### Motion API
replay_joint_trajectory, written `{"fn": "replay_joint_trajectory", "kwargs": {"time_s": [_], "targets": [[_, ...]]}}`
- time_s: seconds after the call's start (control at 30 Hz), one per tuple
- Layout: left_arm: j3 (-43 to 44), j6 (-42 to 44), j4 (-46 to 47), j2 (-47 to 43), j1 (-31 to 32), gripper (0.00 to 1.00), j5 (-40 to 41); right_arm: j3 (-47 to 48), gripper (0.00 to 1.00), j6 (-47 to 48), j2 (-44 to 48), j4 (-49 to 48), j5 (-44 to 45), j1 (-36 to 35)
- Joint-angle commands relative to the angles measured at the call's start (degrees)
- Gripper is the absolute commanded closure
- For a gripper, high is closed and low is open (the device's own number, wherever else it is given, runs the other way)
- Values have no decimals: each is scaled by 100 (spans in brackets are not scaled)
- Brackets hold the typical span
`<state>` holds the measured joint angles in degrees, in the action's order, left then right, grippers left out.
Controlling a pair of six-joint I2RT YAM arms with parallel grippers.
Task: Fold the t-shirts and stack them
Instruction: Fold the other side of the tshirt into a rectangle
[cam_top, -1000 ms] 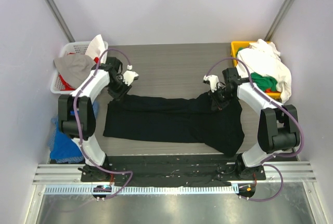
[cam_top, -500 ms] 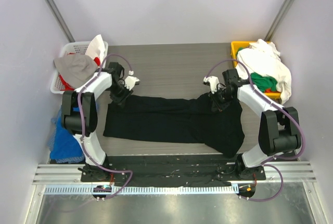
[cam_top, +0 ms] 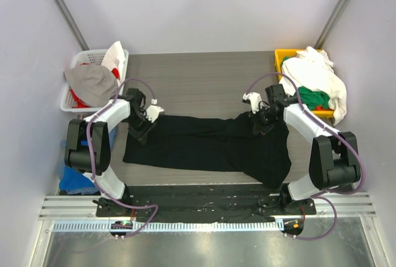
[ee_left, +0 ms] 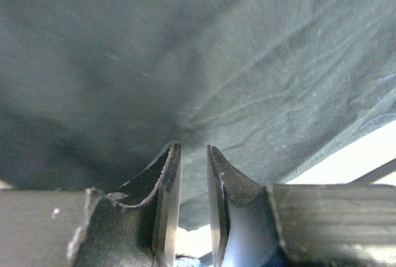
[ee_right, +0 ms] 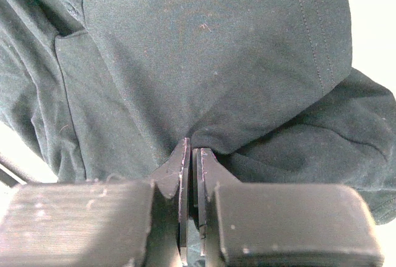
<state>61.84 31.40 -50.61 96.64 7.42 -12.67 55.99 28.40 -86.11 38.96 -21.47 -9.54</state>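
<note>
Garment: black t-shirt (cam_top: 204, 146) lies as a long band across the near half of my desk (cam_top: 198, 81). It is narrower at its left end and widens into a bulkier mass at its right end.
Left hand: my left hand (cam_top: 141, 132) sits at the far left corner of the black t-shirt. In the wrist view its fingers (ee_left: 166, 180) stand a narrow gap apart, and the cloth creases run together at their tips. I read this as open, not clamped on the fabric edge. The cloth drapes above the hand and fills most of that view.
Right hand: my right hand (cam_top: 260, 122) sits on the far edge of the black t-shirt's right part. Its fingers (ee_right: 184, 174) are pressed together on a pinched fold of the cloth.
Other shirts: a white t-shirt (cam_top: 315, 72) and a green t-shirt (cam_top: 314, 98) are heaped in the yellow bin (cam_top: 281, 57) at the far right of the desk.
Left side: a white basket (cam_top: 77, 62) holds a grey cloth (cam_top: 91, 81).
</note>
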Motion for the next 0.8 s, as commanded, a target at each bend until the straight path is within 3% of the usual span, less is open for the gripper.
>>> {"fn": "replay_joint_trajectory", "kwargs": {"time_s": [0.0, 0.23, 0.5, 0.77], "targets": [[-382, -81, 209, -304, -13, 74, -166, -88, 99, 7, 366, -38, 134, -30], [-402, -151, 96, -540, -4, 75, -236, -211, 99, 42, 481, -11, 284, -30], [696, -432, -283, -884, -4, 74, -544, -272, 99, 69, 341, -73, 407, -30], [1146, -538, 51, -244, -4, 74, -289, -272, 99, 69, 173, -143, 469, -57]]}}
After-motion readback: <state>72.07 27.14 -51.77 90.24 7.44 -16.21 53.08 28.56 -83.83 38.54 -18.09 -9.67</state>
